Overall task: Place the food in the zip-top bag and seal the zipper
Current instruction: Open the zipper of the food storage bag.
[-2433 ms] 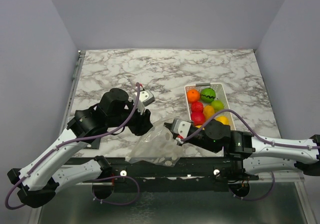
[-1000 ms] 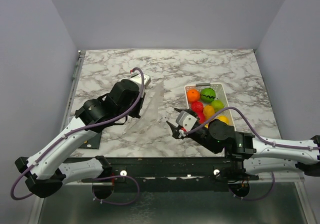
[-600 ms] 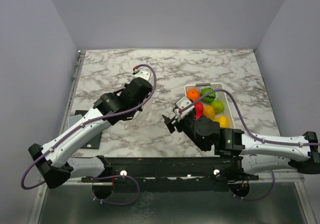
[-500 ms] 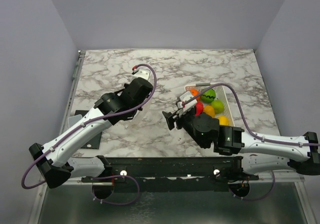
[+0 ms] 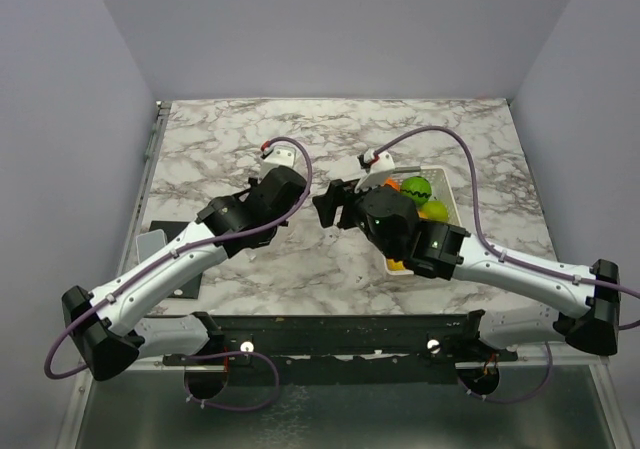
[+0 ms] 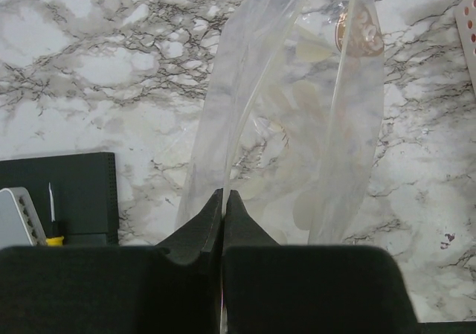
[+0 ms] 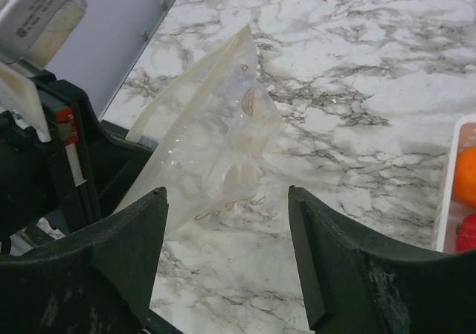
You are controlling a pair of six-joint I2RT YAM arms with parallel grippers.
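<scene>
My left gripper (image 6: 224, 194) is shut on an edge of the see-through zip-top bag (image 6: 297, 118), which stretches away from the jaws above the marble. I cannot pick out the zipper. In the right wrist view the zip-top bag (image 7: 216, 140) hangs slanted just ahead of my right gripper (image 7: 227, 200), which is open and empty. From above, the left gripper (image 5: 288, 191) and right gripper (image 5: 328, 207) face each other mid-table. The food lies in the white tray (image 5: 447, 191): green striped ball (image 5: 416, 187), lime piece (image 5: 435, 209), orange (image 5: 390, 181).
The right arm crosses over the near half of the tray. The tray's corner (image 7: 452, 193) shows with an orange piece (image 7: 465, 174) and a red one (image 7: 468, 233). A dark flat pad (image 6: 59, 193) lies on the table's left side.
The left arm carried the bag from the near edge toward the table's middle. The right gripper moved straight forward from the near edge to beside the tray and opened wider.
</scene>
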